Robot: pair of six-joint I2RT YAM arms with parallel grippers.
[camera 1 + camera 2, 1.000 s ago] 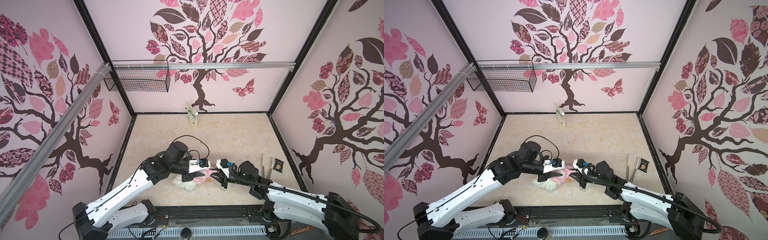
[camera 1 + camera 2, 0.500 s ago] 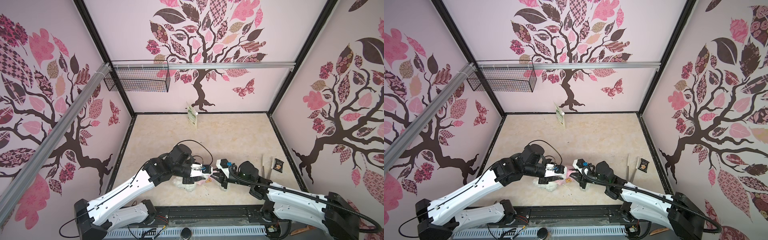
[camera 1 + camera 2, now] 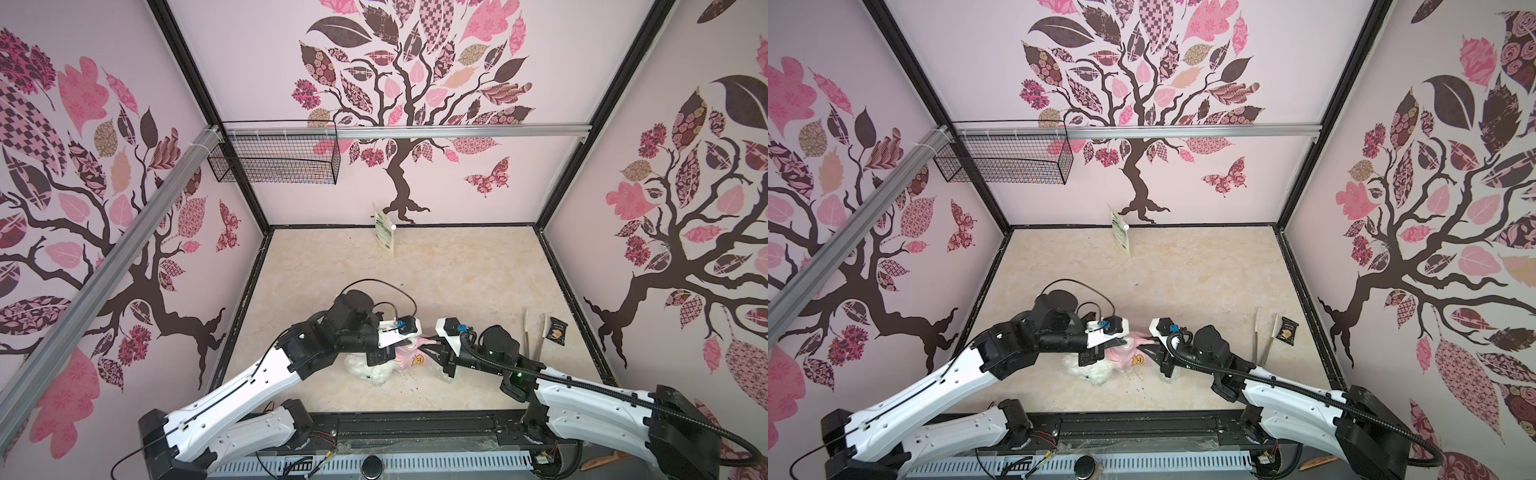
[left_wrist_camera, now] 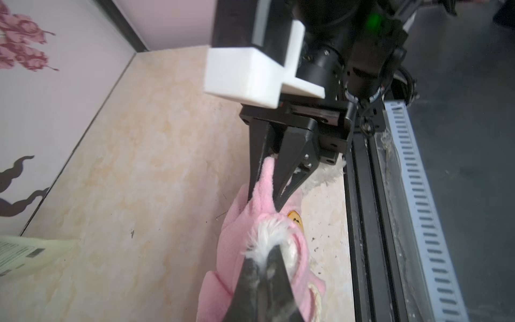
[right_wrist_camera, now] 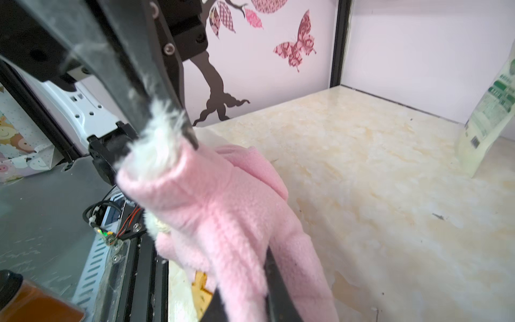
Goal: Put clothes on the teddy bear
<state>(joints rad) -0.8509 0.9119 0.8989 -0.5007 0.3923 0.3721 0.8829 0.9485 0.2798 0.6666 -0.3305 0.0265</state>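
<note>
Left hand (image 4: 264, 255) now shut on teddy bear (image 4: 267, 231).

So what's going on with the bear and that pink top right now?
Both arms are working at the front of the table. The left gripper is shut on a tuft of the teddy bear's white fur poking out of a sleeve of the pink top. The right gripper is pinching the pink fabric on the other side. The bear lies partly inside the garment, its white body still sticking out toward the left arm.
</note>
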